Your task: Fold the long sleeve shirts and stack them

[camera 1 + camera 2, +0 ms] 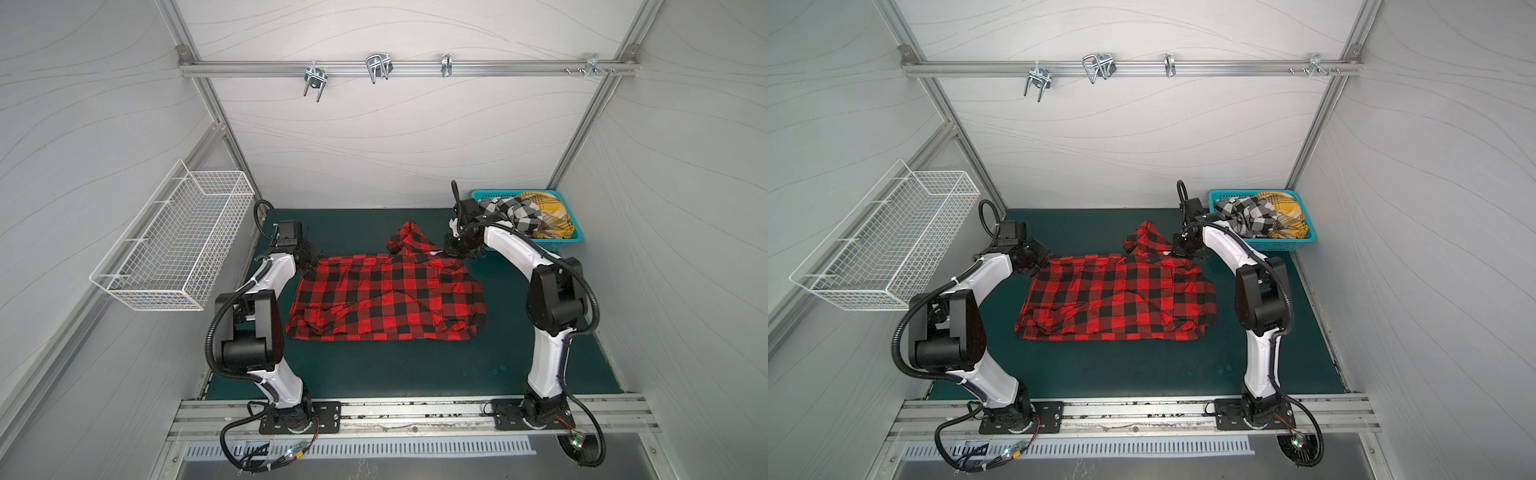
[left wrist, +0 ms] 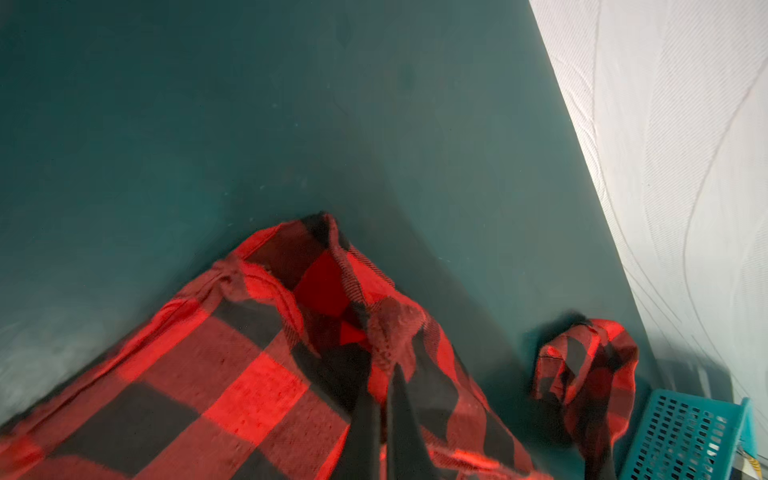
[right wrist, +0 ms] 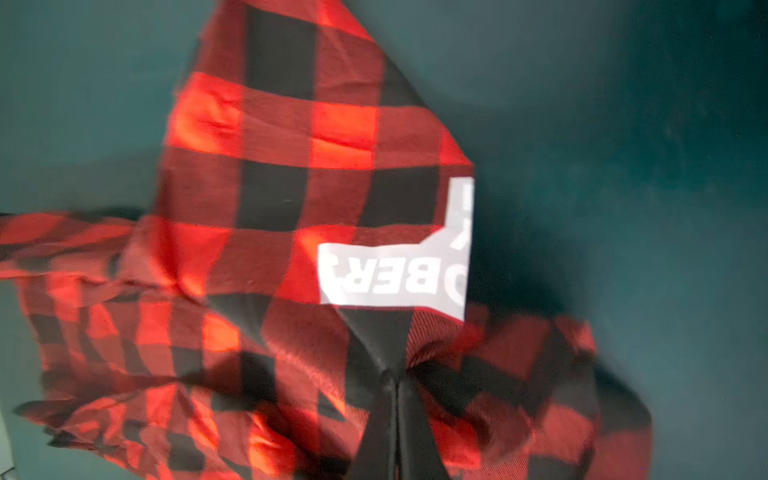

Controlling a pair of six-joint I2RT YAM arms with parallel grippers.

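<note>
Green mat point(image 1: 374, 374) beneath red-and-black shirt point(image 1: 386, 299), left end effector point(image 2: 392, 370) and right end effector point(image 3: 395, 376) both closed on it

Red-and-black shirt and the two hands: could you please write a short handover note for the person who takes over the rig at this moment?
The left hand is shut, pinching the far left corner of the red-and-black shirt.
The right hand is shut on the same shirt's far right edge, beside the white lettering.
That shirt lies spread but wrinkled on the green mat; no fold is made.
The black-and-white shirt and the yellow plaid shirt lie bunched in the teal basket.
Left to do: fold all three, then stack them.
</note>
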